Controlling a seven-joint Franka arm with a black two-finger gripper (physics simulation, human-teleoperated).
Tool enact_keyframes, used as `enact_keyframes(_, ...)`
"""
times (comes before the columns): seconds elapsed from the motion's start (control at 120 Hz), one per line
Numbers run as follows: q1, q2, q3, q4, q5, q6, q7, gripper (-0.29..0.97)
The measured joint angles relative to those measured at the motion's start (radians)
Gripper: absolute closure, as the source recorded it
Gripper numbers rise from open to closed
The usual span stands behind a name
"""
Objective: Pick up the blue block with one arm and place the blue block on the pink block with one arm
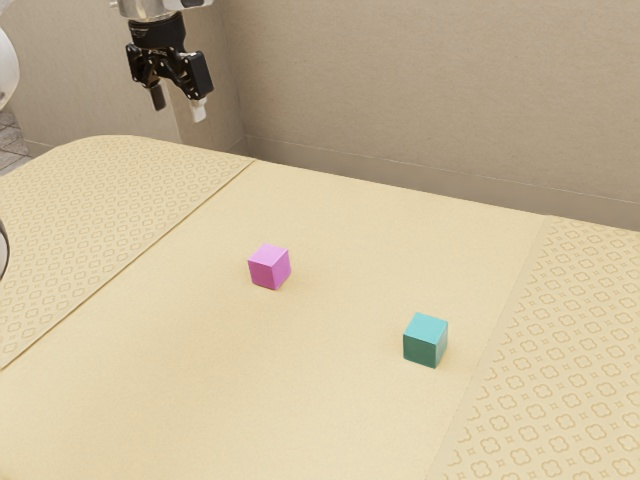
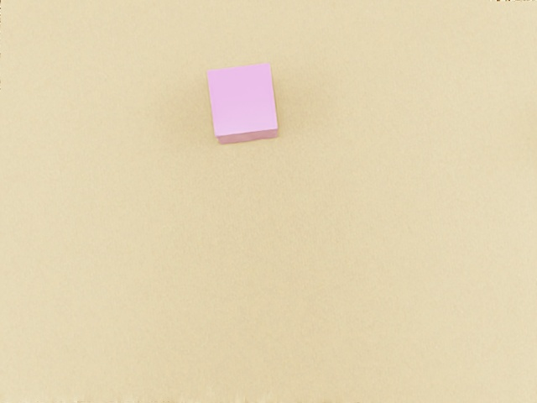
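Fingers [image 1: 198, 108]: standing spread apart in the exterior view, with nothing between them.
gripper [image 1: 178, 106]: hanging high at the exterior view's upper left, pointing down, well apart from both blocks.
blue block [image 1: 425, 339]: sitting on the table [image 1: 200, 400] toward the exterior view's right, looking teal, with nothing touching it.
pink block [image 1: 269, 267]: resting near the table's middle, well apart from the blue block, lying between it and the gripper.
wrist view: pink block [image 2: 242, 102] is lying on the tan table [image 2: 294, 277], showing its top face from above.
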Motion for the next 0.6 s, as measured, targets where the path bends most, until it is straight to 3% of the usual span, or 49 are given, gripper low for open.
enact_keyframes(0.158,0.020,-0.003,0.002,0.006,-0.026,-0.013,-0.036,0.00)
enact_keyframes(0.233,0.002,-0.094,-0.003,0.067,-0.031,-0.025,-0.057,0.00)
enact_keyframes(0.358,-0.157,-0.166,-0.048,0.090,-0.033,-0.065,-0.130,0.00)
enact_keyframes(0.517,-0.384,-0.085,-0.107,0.081,0.015,-0.043,-0.268,0.00)
enact_keyframes(0.6,-0.459,-0.014,-0.112,0.080,0.029,0.004,-0.357,0.00)
